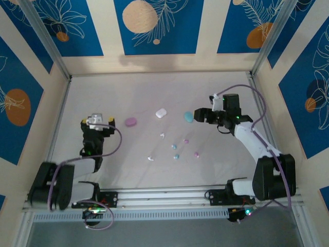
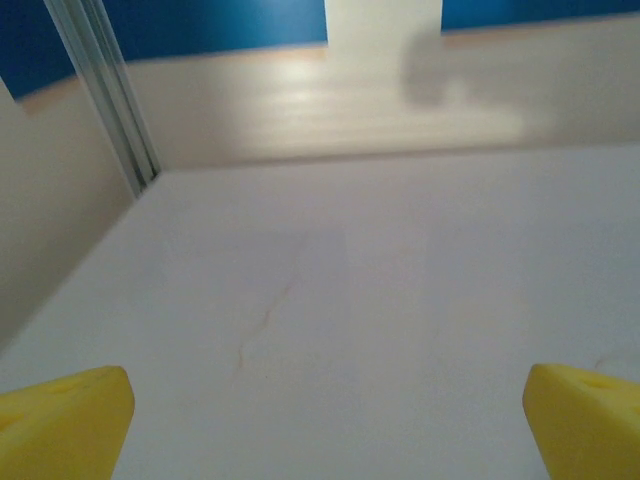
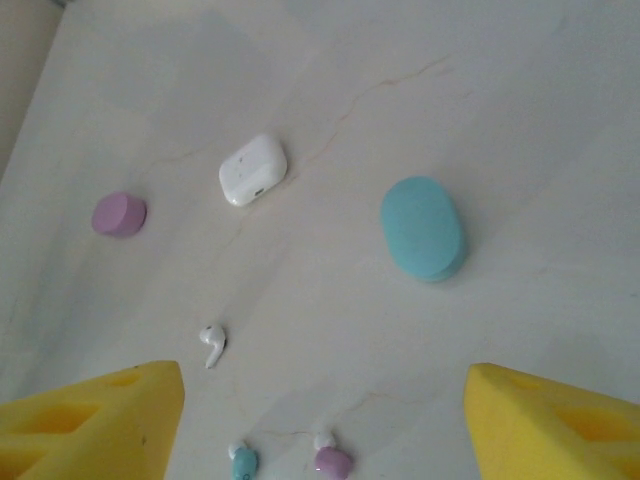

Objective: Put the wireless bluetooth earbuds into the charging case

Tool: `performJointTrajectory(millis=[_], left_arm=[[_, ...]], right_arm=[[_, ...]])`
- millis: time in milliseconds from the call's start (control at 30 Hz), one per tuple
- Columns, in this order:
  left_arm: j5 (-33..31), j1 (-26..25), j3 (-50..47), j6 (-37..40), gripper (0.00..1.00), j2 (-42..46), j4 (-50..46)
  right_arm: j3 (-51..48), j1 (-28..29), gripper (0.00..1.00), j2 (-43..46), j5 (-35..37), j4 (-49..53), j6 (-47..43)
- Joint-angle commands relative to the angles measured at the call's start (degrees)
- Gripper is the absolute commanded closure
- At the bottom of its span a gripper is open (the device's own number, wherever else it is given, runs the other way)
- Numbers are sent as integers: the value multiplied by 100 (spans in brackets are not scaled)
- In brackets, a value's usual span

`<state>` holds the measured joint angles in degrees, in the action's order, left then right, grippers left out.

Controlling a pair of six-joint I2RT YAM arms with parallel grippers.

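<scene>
Jaws are apart and empty on both arms: right gripper closing near teal case, left gripper over table.

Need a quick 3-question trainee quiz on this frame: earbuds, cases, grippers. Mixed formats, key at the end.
1. Multiple choice: in the top view, which charging case lies nearest the right gripper? A pink, B white, C teal.
2. True or false: the left gripper holds an earbud between its fingers.
3. Count: how many loose earbuds lie on the table in the top view?

Key
1. C: the teal case lies just off the fingertips.
2. False: the jaws stand wide apart with only bare table between them.
3. Six: two white, two teal, two pink.
</scene>
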<state>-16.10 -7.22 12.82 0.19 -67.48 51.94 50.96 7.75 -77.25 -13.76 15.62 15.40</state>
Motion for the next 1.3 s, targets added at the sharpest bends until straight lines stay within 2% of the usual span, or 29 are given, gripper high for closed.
performJointTrajectory(millis=[0,67,100,200,367,500,633,867,1267], left_arm=[[-48,46,791,-637,0,822,-2542],[-164,67,1136,-1336,0,1085,-3529],[10,68,1290,-1578,0,1178,-3936],[1153,73,1695,-1807,0,1197,-4723],[2908,63,2322,-2281,0,713,-5621],[3828,-71,2464,-2687,0,506,-5782],[4015,-315,2686,-2690,0,413,-6259],[4212,-681,2647,-2851,0,394,-6239],[4225,-920,2577,-2964,0,256,-6151]], right_arm=[[516,264,32,-610,-18,698,-189],[807,439,33,-1031,252,882,-268],[991,516,33,-1266,419,991,-311],[1469,603,38,-1826,624,1322,-405],[1987,641,36,-2428,1059,1586,-617],[2421,690,34,-2877,1046,1893,-903],[2811,780,34,-3244,1179,2123,-1102],[3401,967,36,-3910,1619,2407,-1380],[3724,1048,37,-4237,1850,2455,-1642]])
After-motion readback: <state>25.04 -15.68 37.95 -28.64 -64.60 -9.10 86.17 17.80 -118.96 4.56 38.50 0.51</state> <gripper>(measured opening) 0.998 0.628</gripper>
